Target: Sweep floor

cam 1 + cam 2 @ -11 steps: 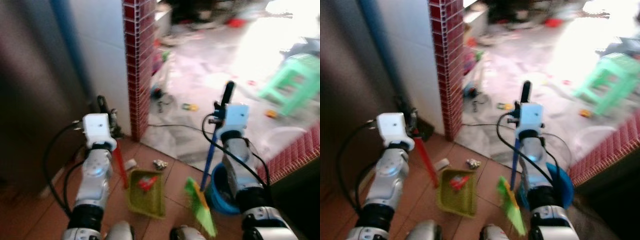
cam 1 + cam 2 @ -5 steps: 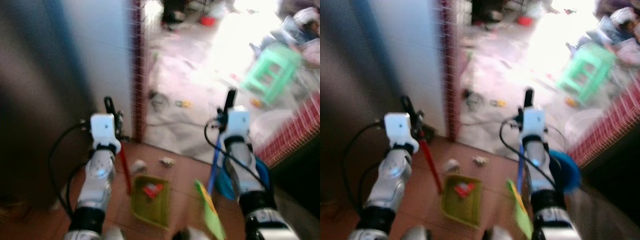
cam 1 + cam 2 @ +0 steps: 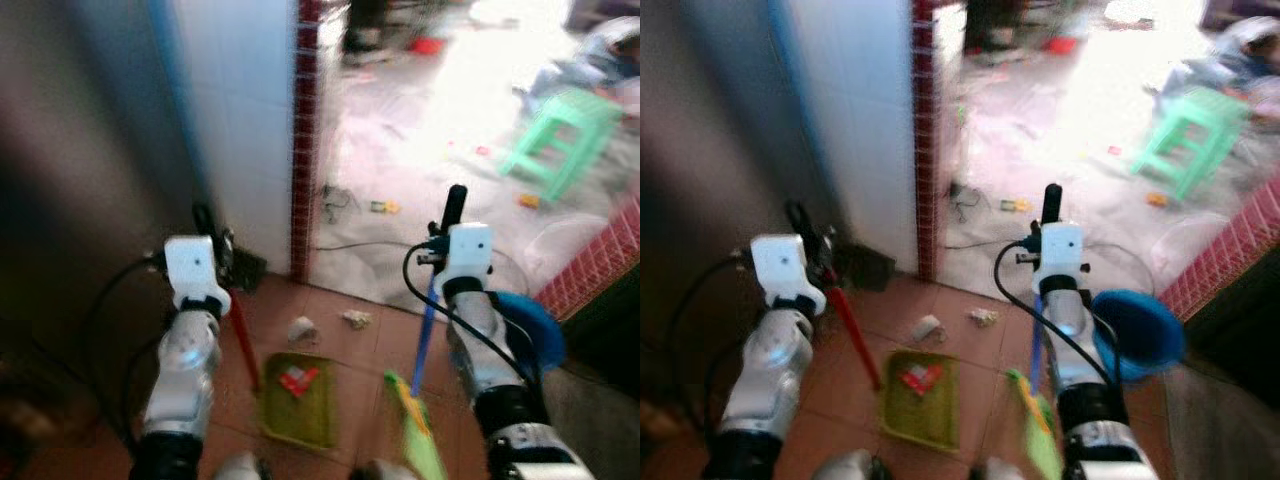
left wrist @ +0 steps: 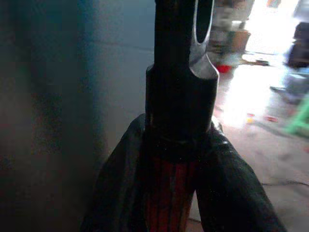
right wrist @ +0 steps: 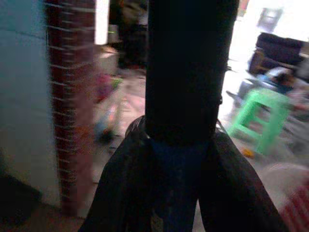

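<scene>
Blue-handled broom (image 3: 425, 335) with green bristles low on terracotta tile floor (image 3: 355, 345), handle near upright, right gripper (image 5: 169, 193) clamped round it, left gripper (image 4: 169, 193) clamped on red-handled yellow-green dustpan (image 3: 298, 400), crumpled litter (image 3: 301, 328) beyond.

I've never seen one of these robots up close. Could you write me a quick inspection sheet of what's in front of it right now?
Surface: reddish-brown tiled floor, meeting pale floor beyond the doorway.
Job's things: yellow-green plastic dustpan with a red handle, a red scrap lying in it; green-bristled broom on a blue stick.
Clutter: two crumpled scraps on the tiles ahead of the dustpan; small bits on the pale floor.
Hands: left hand shut on the dustpan's handle; right hand shut on the broom stick.
Cables: black cables looping along both arms; a thin black cord on the pale floor.
Surroundings: red-tiled pillar, green plastic stool, blue plastic basin, red brick-pattern wall at right.
</scene>
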Robot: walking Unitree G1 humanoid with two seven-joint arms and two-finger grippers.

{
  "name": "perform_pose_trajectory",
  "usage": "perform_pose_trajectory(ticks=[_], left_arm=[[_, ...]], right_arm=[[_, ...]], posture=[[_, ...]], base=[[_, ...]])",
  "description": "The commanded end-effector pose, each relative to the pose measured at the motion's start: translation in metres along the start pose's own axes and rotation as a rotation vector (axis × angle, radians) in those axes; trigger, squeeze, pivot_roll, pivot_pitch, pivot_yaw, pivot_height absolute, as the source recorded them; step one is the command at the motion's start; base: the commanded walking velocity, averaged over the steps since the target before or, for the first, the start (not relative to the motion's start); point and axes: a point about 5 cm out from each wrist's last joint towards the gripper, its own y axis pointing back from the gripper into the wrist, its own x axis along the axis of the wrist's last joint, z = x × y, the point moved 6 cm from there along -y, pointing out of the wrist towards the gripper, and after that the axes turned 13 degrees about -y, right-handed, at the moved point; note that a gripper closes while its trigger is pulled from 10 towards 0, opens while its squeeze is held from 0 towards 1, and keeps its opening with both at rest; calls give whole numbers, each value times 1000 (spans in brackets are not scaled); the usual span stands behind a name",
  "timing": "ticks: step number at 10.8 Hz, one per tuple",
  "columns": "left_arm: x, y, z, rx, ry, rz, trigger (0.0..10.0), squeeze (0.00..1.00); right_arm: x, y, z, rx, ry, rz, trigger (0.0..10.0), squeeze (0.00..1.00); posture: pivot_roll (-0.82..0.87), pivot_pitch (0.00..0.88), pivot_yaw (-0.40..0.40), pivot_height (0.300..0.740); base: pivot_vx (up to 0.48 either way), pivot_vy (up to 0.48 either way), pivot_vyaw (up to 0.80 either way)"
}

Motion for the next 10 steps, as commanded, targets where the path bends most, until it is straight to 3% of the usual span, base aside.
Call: perform_pose_trajectory(ticks=[1, 3, 8, 10], left_arm=[[18, -4, 6, -27, 12, 61, 10000, 0], [19, -7, 10, -56, 46, 58, 10000, 0], [11, -3, 7, -50, 77, 29, 10000, 0], [10, -3, 6, -50, 83, 23, 10000, 0]], right_arm=[[1, 2, 14, -37, 14, 0, 10000, 0], [-1, 5, 24, -60, 19, -9, 10000, 0], [-8, 10, 26, -55, 11, -37, 10000, 0], [-8, 10, 28, -60, 11, -40, 10000, 0]], posture=[[-22, 0, -22, 740], [-32, 0, -24, 740], [-29, 0, -40, 740], [-33, 0, -37, 740]], base=[[0, 0, -800], [0, 0, -800], [0, 0, -556], [-281, 0, -578]])
